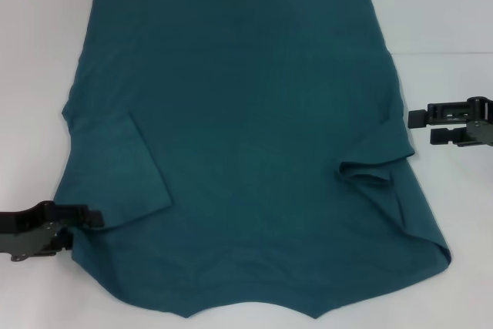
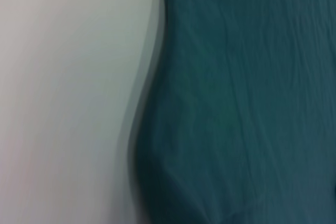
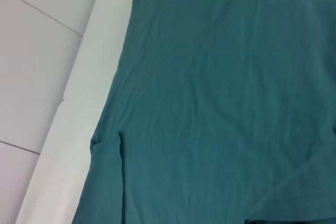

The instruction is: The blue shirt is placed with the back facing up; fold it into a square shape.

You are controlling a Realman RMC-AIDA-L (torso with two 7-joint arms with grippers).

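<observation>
Blue shirt [image 1: 254, 136] on white table [image 1: 38, 52]

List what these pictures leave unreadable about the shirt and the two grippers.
- Blue shirt: head view shows its whole outline; any print is hidden underneath.
- Left gripper: at the sleeve edge in head view; whether it has hold of the cloth cannot be told. Its wrist view shows only cloth and table.
- Right gripper: open, clear of the shirt; absent from its wrist view.
</observation>
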